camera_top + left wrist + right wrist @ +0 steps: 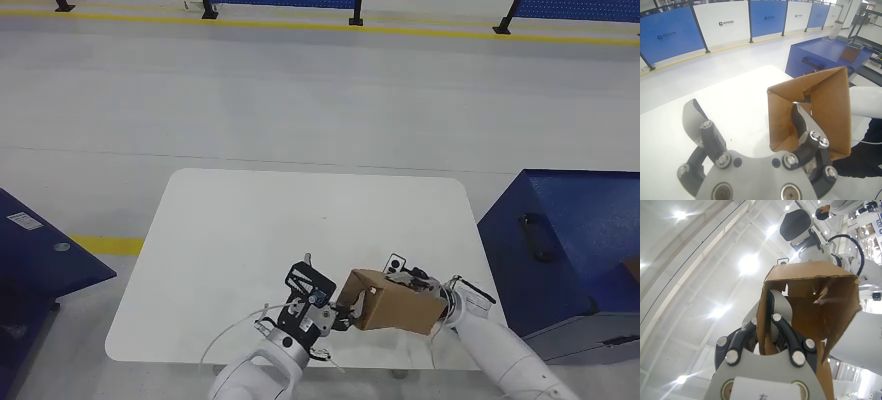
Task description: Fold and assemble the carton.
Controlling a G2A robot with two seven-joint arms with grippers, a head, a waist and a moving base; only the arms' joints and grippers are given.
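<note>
A brown carton (395, 302), partly formed into an open tube, is held above the front edge of the white table (300, 220) between both arms. My left gripper (744, 106) stands open at one open end of the carton (825, 106): one finger (800, 121) reaches inside and the other (693, 111) stays outside, wide apart. In the top view the left gripper (330, 305) is at the carton's left end. My right gripper (764, 306) is shut on a side wall of the carton (810, 313), with one finger (776, 302) inside. It holds the carton's right end (440, 300).
A blue bin (570, 250) stands close to the table's right side, also seen as the blue bin (819, 55) from the left wrist. Another blue unit (40, 260) sits off the table's left. The table's middle and back are bare.
</note>
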